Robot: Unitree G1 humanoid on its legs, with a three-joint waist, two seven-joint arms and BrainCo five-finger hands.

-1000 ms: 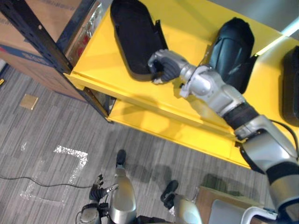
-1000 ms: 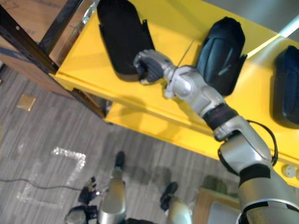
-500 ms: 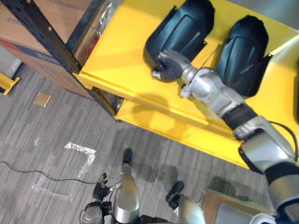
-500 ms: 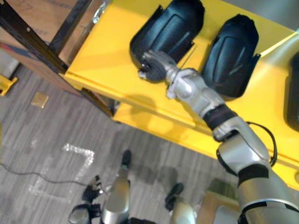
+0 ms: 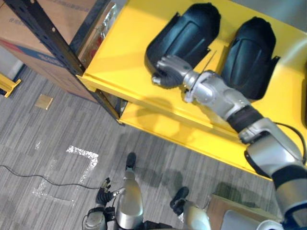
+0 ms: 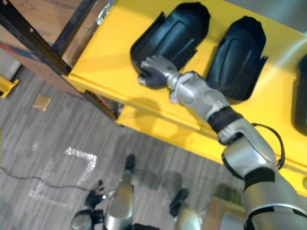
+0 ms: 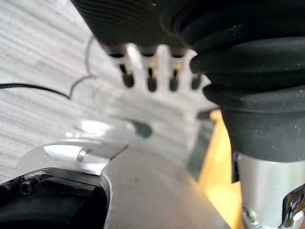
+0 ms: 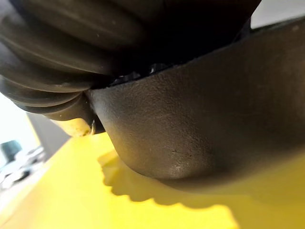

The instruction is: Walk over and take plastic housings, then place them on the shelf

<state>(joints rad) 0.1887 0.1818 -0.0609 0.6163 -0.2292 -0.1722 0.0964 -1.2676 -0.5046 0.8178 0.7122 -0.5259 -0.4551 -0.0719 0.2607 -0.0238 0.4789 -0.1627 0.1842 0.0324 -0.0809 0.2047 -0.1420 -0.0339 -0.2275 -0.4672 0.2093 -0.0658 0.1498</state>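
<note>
A black plastic housing [image 5: 187, 36] lies hollow side up on the yellow shelf [image 5: 124, 52]. My right hand [image 5: 165, 76] is at its near end, fingers curled over the rim; the right wrist view shows the housing's dark wall [image 8: 190, 129] pressed close against the hand's cover. A second black housing [image 5: 252, 52] lies just to its right, and part of a third [image 6: 301, 91] shows at the right edge. My left hand [image 5: 96, 218] hangs low over the floor, its fingers [image 7: 151, 78] straight and holding nothing.
A black upright post [image 5: 48, 40] stands at the shelf's left corner, with cardboard boxes [image 5: 29, 48] behind it. A lower yellow shelf [image 5: 158, 124] juts out beneath. White tape marks [image 5: 72, 165] and a small tan square [image 5: 44, 101] lie on the grey floor.
The housing in my right hand, hollow side up a second ago, still lies that way but swung round beside the second one. In the last half second the hand turned slightly at its near end.
</note>
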